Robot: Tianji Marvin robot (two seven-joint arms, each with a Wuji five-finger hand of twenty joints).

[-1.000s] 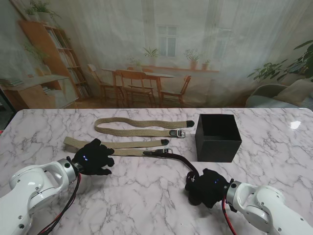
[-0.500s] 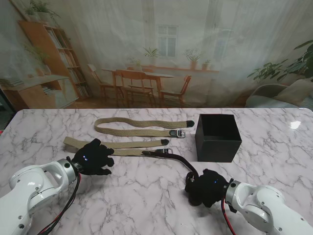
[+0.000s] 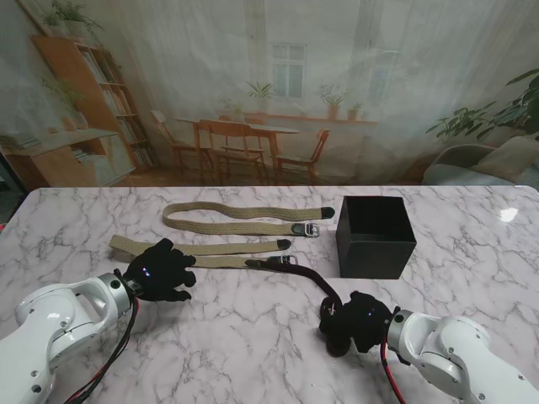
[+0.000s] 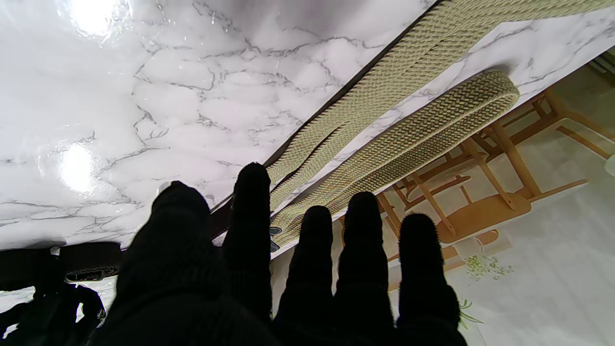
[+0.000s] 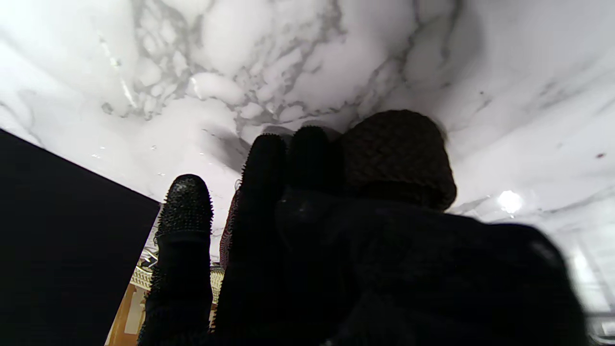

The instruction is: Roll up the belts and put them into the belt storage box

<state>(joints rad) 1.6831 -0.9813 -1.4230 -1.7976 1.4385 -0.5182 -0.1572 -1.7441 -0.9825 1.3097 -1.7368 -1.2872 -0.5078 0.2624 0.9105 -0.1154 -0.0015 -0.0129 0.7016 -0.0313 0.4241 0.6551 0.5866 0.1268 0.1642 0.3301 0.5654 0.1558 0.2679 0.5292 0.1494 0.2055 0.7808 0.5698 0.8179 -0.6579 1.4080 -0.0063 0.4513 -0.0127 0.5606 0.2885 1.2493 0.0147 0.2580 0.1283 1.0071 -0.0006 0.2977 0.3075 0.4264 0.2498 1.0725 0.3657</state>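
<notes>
In the stand view your right hand (image 3: 358,321) sits at the lower centre-right of the frame, clenched around the rolled end of the dark belt (image 3: 305,273); the belt's loose length runs up-left from it to a buckle near the frame's middle. In the right wrist view the dark woven roll (image 5: 396,154) is pressed against the fingers (image 5: 262,192), with the counter (image 5: 288,62) behind it. Your left hand (image 3: 162,269) lies at the lower left, fingers spread and released, hovering above the left end of the nearer tan belt (image 3: 227,248). A second tan belt (image 3: 244,217) lies beyond it, toward the upper middle. The black belt storage box (image 3: 376,236) stands right of centre, just right of the belts' buckle ends.
</notes>
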